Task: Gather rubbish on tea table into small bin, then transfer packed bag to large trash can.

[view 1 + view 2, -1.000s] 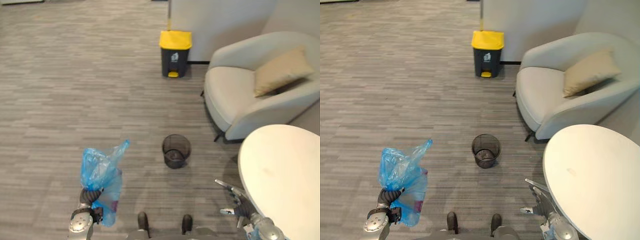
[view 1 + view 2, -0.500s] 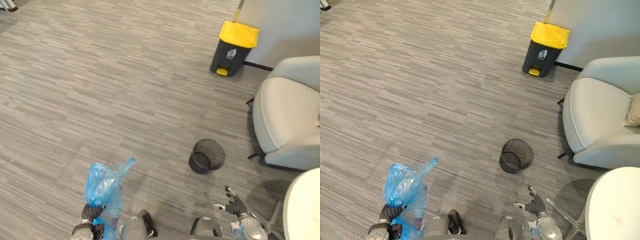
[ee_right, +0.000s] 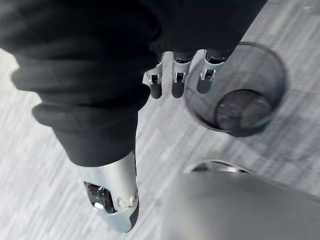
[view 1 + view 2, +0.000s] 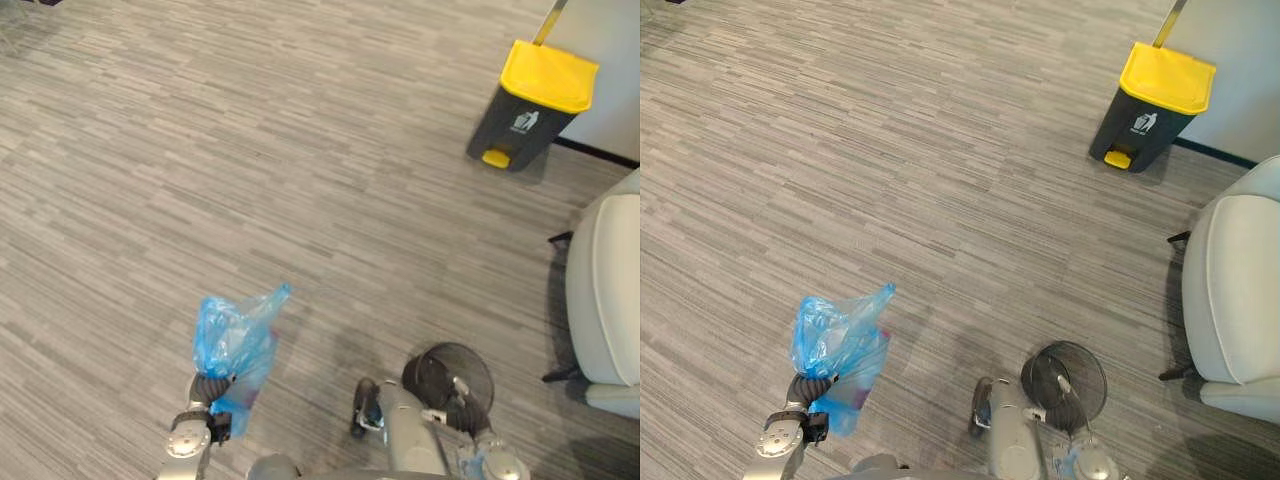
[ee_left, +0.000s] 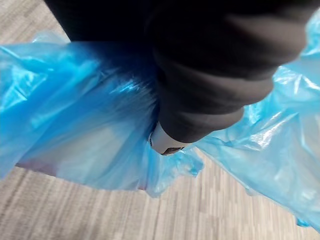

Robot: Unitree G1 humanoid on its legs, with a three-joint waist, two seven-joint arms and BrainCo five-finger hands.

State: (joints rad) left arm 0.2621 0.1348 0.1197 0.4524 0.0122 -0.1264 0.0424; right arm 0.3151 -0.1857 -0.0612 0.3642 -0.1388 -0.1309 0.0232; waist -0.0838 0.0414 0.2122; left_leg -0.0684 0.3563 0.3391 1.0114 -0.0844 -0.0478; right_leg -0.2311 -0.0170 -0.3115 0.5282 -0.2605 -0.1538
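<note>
Blue bag (image 4: 238, 330), neck clamped in L hand (image 4: 209, 389) fingers (image 5: 166, 143) — body hanging

Trash bag (image 4: 235, 335): translucent bright blue, purplish patch showing through low down.
Large trash can (image 4: 510, 120): dark grey body, yellow lid, yellow pedal, white symbol on front.
Small bin (image 4: 440, 365): black wire mesh.
Floor (image 4: 200, 150): grey, narrow light-and-dark plank streaks.
Armchair (image 4: 605, 290): off-white, dark legs.
Left hand (image 4: 208, 388): dark ribbed cover.
Right hand (image 3: 175, 80): silver fingers, dark tips.
</note>
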